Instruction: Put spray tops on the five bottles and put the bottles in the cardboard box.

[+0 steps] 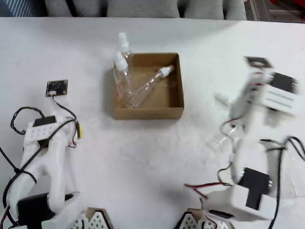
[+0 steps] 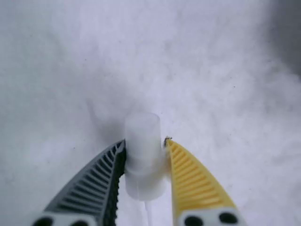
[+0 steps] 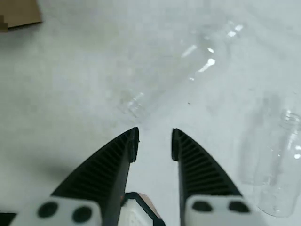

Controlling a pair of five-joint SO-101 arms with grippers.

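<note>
A white spray top (image 2: 142, 155) sits clamped between the left gripper's (image 2: 145, 145) black and yellow fingers (image 2: 190, 176), at 8 o'clock from the cardboard box (image 1: 148, 113). The right gripper (image 3: 154, 141) hangs parted near a clear bottle (image 3: 188, 66) lying at the box's 4 o'clock.

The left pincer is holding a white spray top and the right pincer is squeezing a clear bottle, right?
Not quite. The right pincer is open and holds nothing; the clear plastic bottle lies on the white table beyond its tips, as the right wrist view shows. The left pincer does hold the white plastic spray top.
</note>
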